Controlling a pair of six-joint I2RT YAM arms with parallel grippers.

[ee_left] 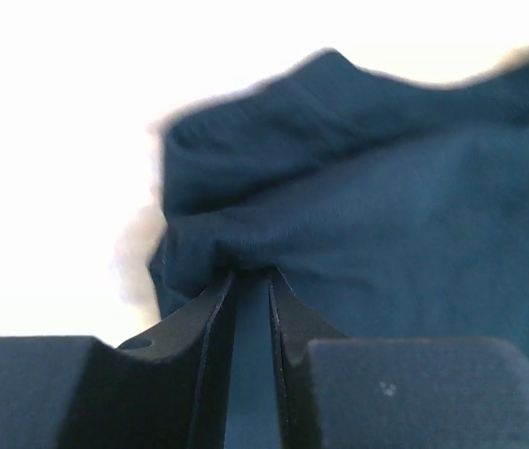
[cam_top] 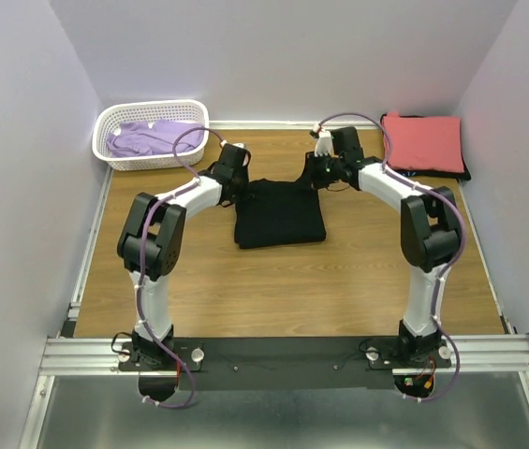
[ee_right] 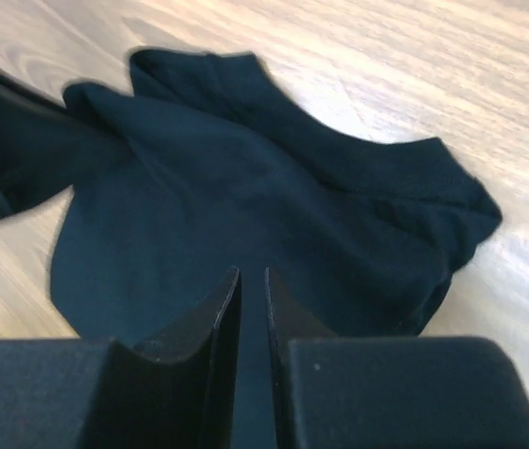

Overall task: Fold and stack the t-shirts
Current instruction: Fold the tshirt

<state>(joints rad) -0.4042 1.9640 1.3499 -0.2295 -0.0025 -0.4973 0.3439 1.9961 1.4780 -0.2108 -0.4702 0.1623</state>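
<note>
The black t-shirt [cam_top: 278,215] lies partly folded on the wooden table, mid-back. My left gripper [cam_top: 239,187] is at its far left corner and my right gripper [cam_top: 313,178] is at its far right corner. In the left wrist view the jaws [ee_left: 252,271] are shut on a bunched fold of the black t-shirt [ee_left: 386,206]. In the right wrist view the jaws [ee_right: 253,271] are slightly open above the black t-shirt [ee_right: 245,178], which spreads out on the table ahead. The lavender t-shirt [cam_top: 152,138] lies in the basket. The coral-red t-shirt [cam_top: 423,142] lies folded at the back right, on a dark one [cam_top: 464,174].
The white lattice basket [cam_top: 112,154] stands in the back left corner. Walls close in the table on the left, back and right. Bare wooden table [cam_top: 283,290] stretches between the shirt and the arm bases.
</note>
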